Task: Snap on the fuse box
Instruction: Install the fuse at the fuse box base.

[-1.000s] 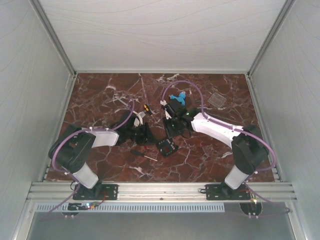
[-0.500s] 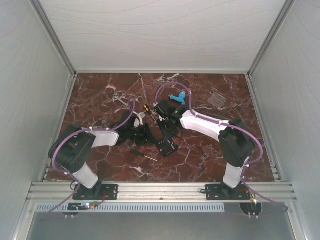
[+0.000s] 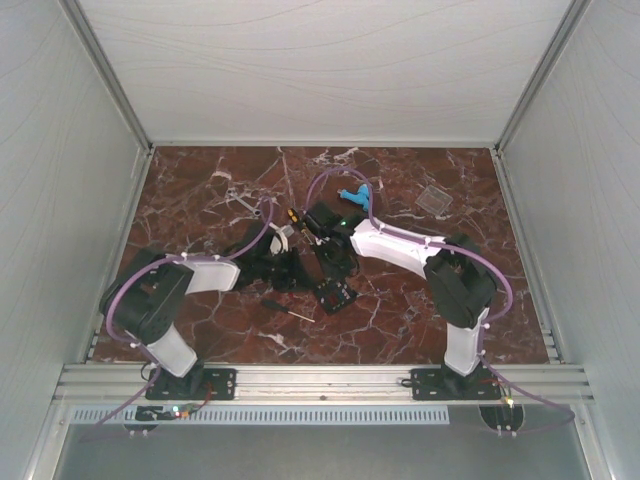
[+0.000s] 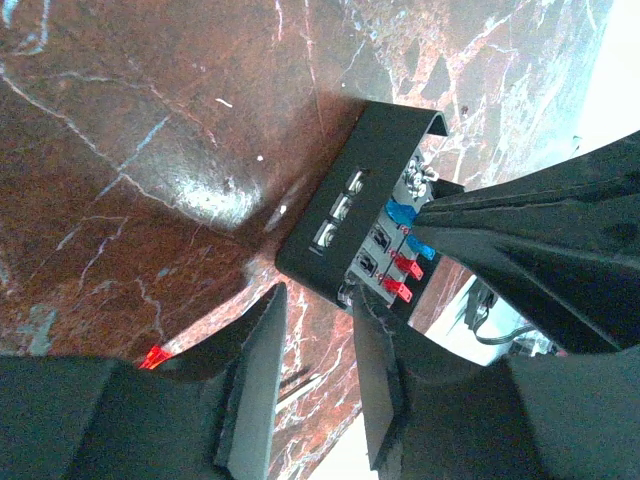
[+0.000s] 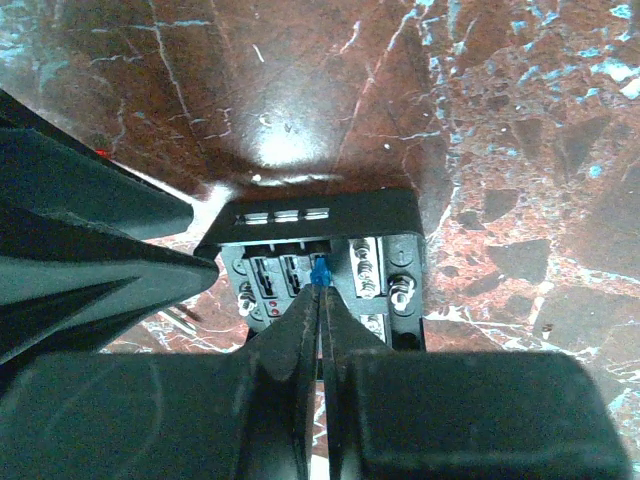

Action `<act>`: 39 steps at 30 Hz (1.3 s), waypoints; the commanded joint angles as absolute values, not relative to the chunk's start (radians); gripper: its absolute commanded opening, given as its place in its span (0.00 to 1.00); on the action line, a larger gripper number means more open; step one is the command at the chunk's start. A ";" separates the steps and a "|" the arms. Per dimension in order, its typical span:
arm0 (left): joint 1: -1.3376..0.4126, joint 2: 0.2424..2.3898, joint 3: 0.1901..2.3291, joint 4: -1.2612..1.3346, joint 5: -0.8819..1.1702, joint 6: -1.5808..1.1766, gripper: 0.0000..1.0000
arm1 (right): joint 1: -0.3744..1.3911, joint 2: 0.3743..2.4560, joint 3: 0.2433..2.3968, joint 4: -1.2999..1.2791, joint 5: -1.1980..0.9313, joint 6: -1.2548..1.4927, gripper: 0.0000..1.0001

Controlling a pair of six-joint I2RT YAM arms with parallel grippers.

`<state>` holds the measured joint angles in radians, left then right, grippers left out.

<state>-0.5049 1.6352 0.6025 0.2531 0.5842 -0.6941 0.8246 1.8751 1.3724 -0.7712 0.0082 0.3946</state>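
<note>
The fuse box point(image 3: 335, 295) is a small black square box lying open on the marble, with red and blue fuses inside point(image 4: 360, 220). My right gripper point(image 5: 320, 295) is above it, shut on a small blue fuse point(image 5: 320, 272) at a slot in the box point(image 5: 330, 230). My left gripper point(image 4: 315, 335) is open and empty, with its fingers point(image 4: 262, 365) just short of the box's near corner. In the top view the left gripper point(image 3: 285, 268) is left of the box and the right gripper point(image 3: 335, 265) is over it. The clear square cover point(image 3: 435, 200) lies at the back right.
A light-blue plastic piece point(image 3: 355, 194) lies behind the right wrist. A thin black-handled screwdriver point(image 3: 285, 310) lies left of the box. A small yellow-tipped tool point(image 3: 292, 215) lies behind the left gripper. White walls enclose the table.
My right elbow has swung left and the gripper has come down a little over the fuse box. The left arm and the box have not moved.
</note>
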 commanded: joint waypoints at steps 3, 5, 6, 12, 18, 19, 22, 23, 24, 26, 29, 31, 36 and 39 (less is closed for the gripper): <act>-0.514 1.661 0.643 0.274 0.606 -0.676 0.32 | 0.832 1.910 1.397 -0.842 0.046 0.414 0.00; -0.515 1.664 0.643 0.271 0.603 -0.674 0.32 | 0.833 1.923 1.398 -0.854 0.053 0.412 0.00; -0.515 1.664 0.643 0.269 0.600 -0.673 0.32 | 0.833 1.929 1.397 -0.861 0.057 0.410 0.00; -0.515 1.679 0.644 0.267 0.598 -0.672 0.28 | 0.834 1.986 1.400 -0.892 0.077 0.401 0.00; -0.516 1.698 0.648 0.270 0.603 -0.668 0.25 | 0.834 2.068 1.408 -0.906 0.089 0.397 0.00; -0.516 1.701 0.649 0.270 0.604 -0.669 0.24 | 0.834 2.083 1.409 -0.907 0.091 0.398 0.00; -0.515 1.704 0.649 0.270 0.604 -0.668 0.23 | 0.834 2.124 1.406 -0.906 0.103 0.395 0.00; -0.515 1.704 0.650 0.269 0.605 -0.667 0.23 | 0.834 2.136 1.404 -0.906 0.112 0.395 0.00; -0.515 1.704 0.649 0.270 0.604 -0.667 0.23 | 0.834 2.150 1.404 -0.905 0.121 0.394 0.00; -0.515 1.704 0.649 0.268 0.603 -0.666 0.23 | 0.833 2.170 1.401 -0.898 0.130 0.394 0.00; -0.515 1.707 0.647 0.266 0.601 -0.664 0.22 | 0.831 2.184 1.395 -0.887 0.157 0.401 0.00; -0.515 1.708 0.647 0.265 0.601 -0.664 0.22 | 0.822 2.187 1.387 -0.887 0.191 0.409 0.00; -0.515 1.703 0.644 0.267 0.601 -0.665 0.21 | 0.797 2.178 1.349 -0.870 0.201 0.415 0.00; -0.515 1.704 0.640 0.266 0.599 -0.666 0.21 | 0.803 2.180 1.324 -0.875 0.182 0.404 0.00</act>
<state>-0.5102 1.6794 0.6216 0.2604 0.6189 -0.6907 0.8261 2.0045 1.4773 -0.8921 0.0628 0.4168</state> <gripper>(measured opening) 0.221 0.003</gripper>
